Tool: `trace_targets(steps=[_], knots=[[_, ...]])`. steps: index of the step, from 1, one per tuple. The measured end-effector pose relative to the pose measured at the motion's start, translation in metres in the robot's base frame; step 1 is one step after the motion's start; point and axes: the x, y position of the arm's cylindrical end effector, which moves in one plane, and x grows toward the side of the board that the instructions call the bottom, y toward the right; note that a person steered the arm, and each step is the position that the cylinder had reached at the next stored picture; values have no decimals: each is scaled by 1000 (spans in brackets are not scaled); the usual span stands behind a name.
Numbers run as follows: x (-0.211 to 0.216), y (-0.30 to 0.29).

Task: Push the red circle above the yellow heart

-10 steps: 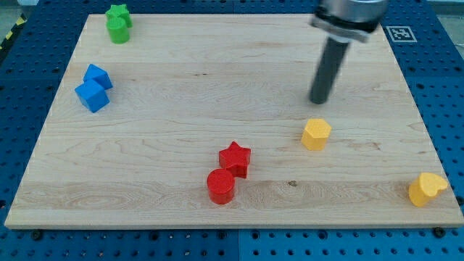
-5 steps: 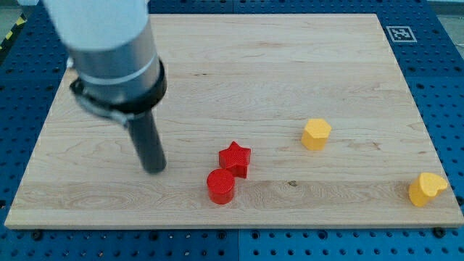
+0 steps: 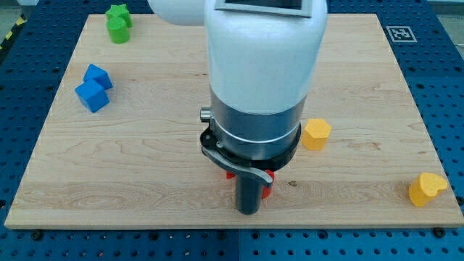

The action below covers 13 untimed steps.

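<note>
My tip (image 3: 249, 212) rests on the board near the view's bottom centre, and the arm's wide body hides most of the area above it. Only slivers of red show: one just to the right of the rod (image 3: 267, 191) and one under the collar to its left (image 3: 229, 174). I cannot tell which sliver is the red circle and which is the red star. The yellow heart (image 3: 426, 188) lies at the view's bottom right, far to the right of the tip.
A yellow hexagon (image 3: 316, 134) sits right of the arm's body. Two blue blocks (image 3: 93, 88) lie together at the view's left. A green block (image 3: 118, 23) is at the top left. The board's bottom edge (image 3: 217, 226) runs just below the tip.
The arm swept from the top right to the left, then back to the bottom centre. It now covers the red blocks, which were in plain view before. The other blocks have not moved.
</note>
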Motion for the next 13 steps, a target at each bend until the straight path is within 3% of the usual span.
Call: trace_targets(steps=[3,6,9,10,12,13], knots=[[-18,40],[-103,49],[-107,2],[-129,2],[-135,-60],[-152,-31]])
